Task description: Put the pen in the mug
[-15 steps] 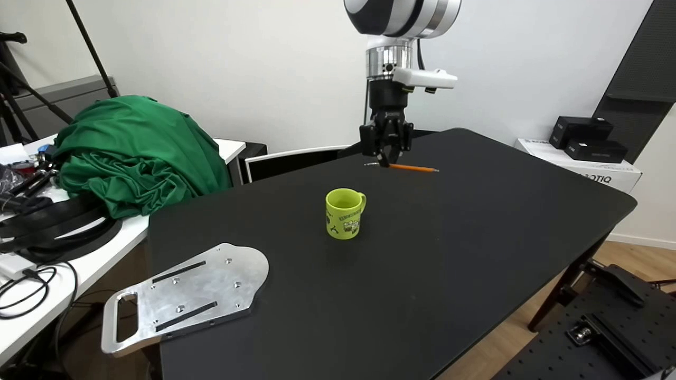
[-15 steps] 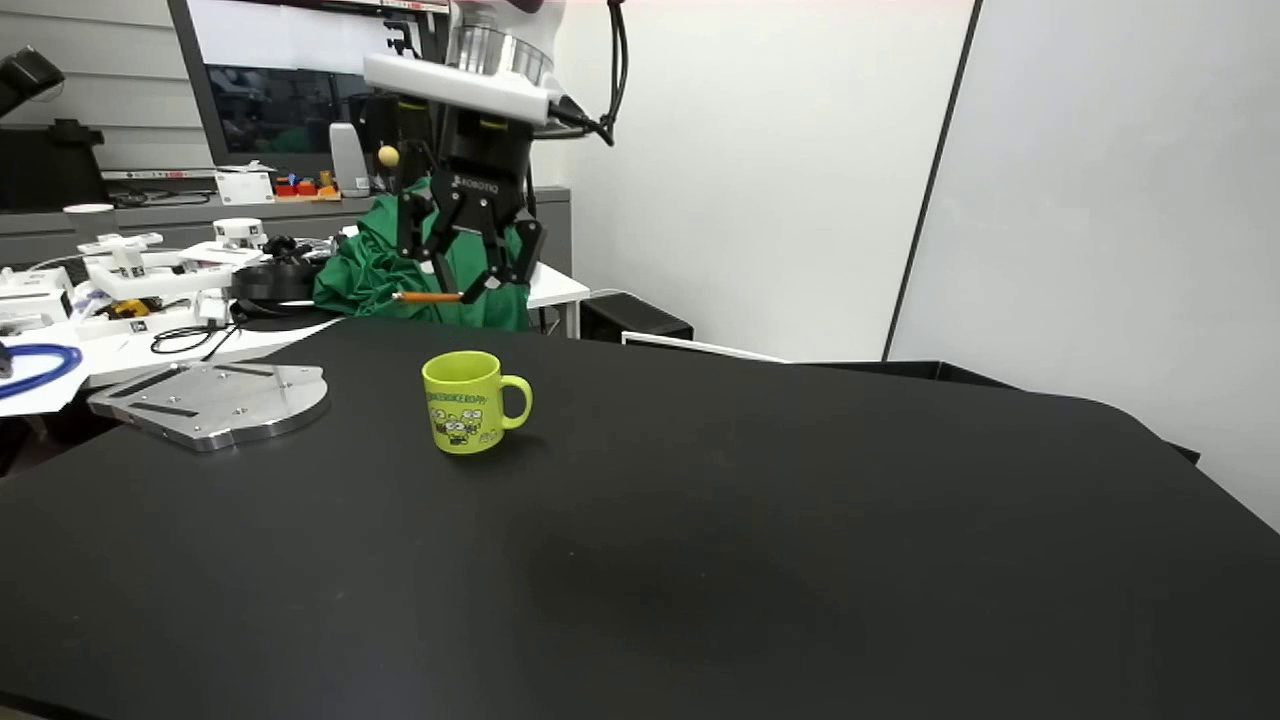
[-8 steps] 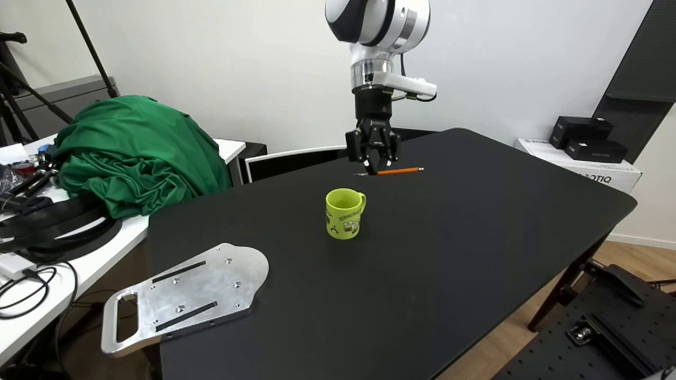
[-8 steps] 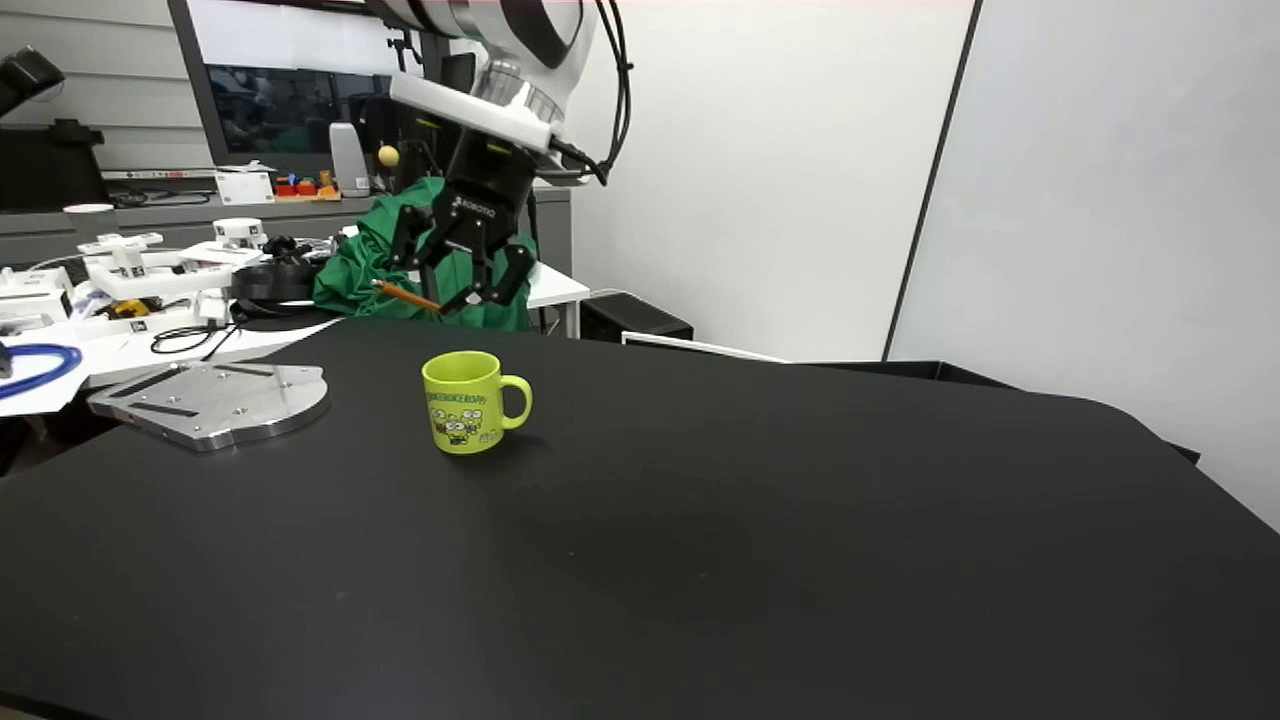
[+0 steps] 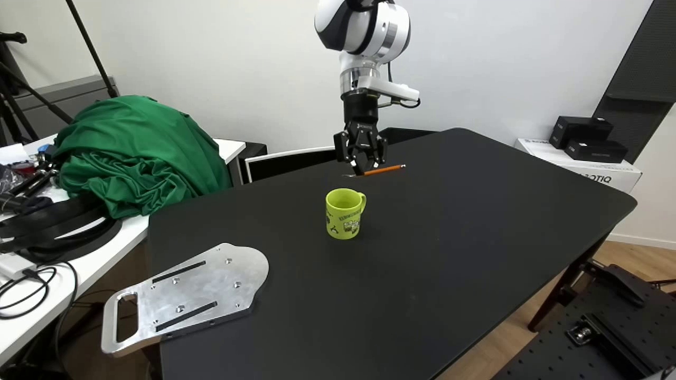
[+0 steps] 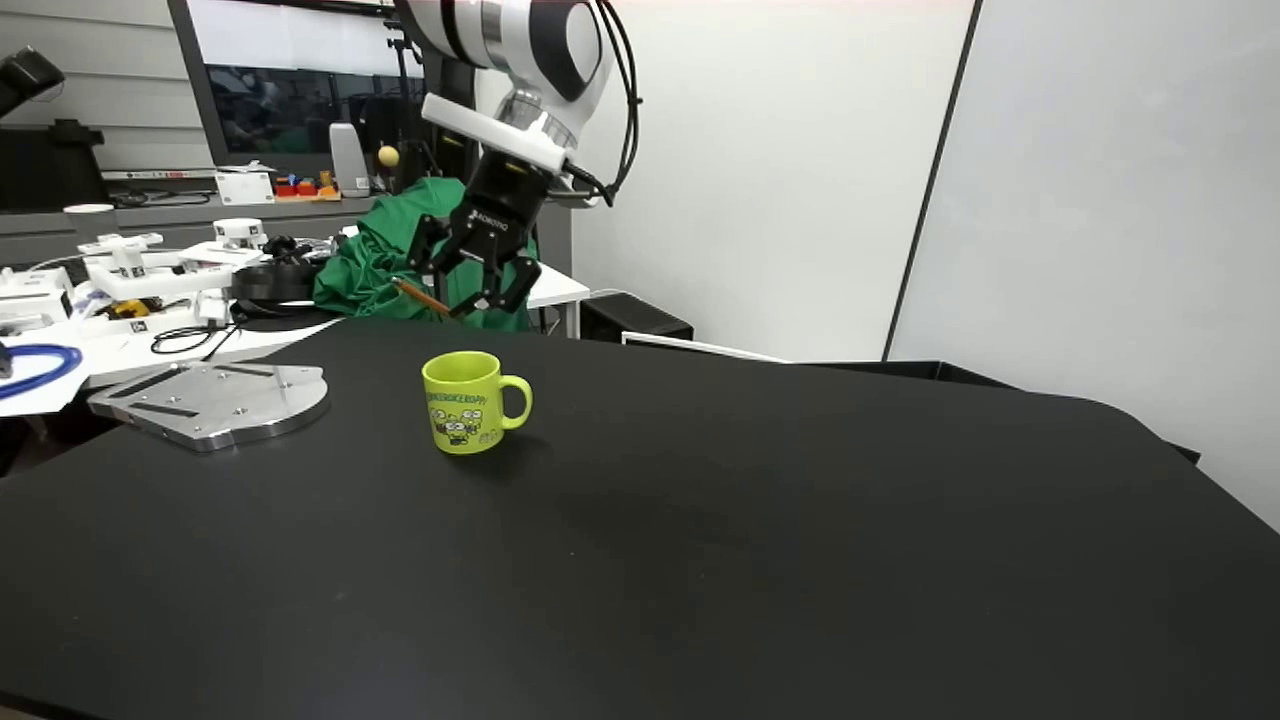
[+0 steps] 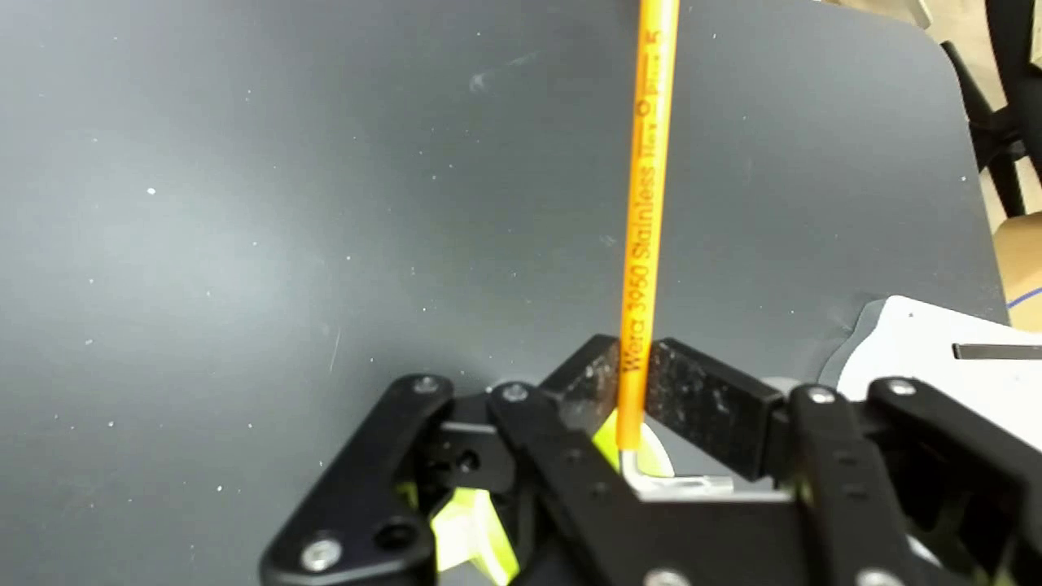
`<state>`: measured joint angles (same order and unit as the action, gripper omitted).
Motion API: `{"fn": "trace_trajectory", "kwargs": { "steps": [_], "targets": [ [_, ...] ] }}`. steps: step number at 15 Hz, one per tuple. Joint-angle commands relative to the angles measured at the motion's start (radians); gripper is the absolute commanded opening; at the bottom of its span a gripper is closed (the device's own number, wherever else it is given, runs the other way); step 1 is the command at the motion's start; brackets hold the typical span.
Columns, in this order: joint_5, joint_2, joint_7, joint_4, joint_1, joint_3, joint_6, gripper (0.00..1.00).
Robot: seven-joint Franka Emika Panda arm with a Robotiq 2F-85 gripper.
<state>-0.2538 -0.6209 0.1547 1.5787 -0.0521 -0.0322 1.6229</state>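
Orange, slender and straight, the pen (image 7: 645, 187) is held in the air by my gripper (image 7: 634, 368), above and beyond the mug (image 5: 340, 221) in both exterior views, and apart from it. My two dark finger pads (image 7: 707, 399) are as near together as the thin shaft allows, clamped on it from either side, close to the end where the orange stops and bare silver metal bends off sideways. The pen's long axis is nearly level, with a slight tilt: the free end sits a little higher than the gripped one in both exterior views. In my wrist view it runs straight from the pads out past the top edge, and there alone I can read its print, "Wera 3950 Stainless Hex". That view gives me the yellow-green mug as patches behind the gripper; the exterior views show it upright on the black table (image 5: 475, 237), cartoon figures printed on its side. A silver metal plate (image 5: 211, 290) lies well apart from the mug, on the side away from its handle (image 6: 527, 400). Past the table's edge from the mug, both exterior views show a heap of green cloth (image 5: 137, 153). Black boxes (image 5: 597, 151) on a white box (image 5: 607, 174), well off to the mug's handle side, show in an exterior view alone.
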Motion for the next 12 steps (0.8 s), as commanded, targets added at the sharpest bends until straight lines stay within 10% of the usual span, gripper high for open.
{"fn": "trace_trajectory", "kwargs": {
  "steps": [1,12],
  "targets": [
    [-0.020,-0.089,-0.050,-0.144,-0.013,-0.003,-0.076,0.04],
    [-0.027,-0.295,-0.096,-0.312,-0.022,-0.007,-0.129,0.04]
  ]
}}
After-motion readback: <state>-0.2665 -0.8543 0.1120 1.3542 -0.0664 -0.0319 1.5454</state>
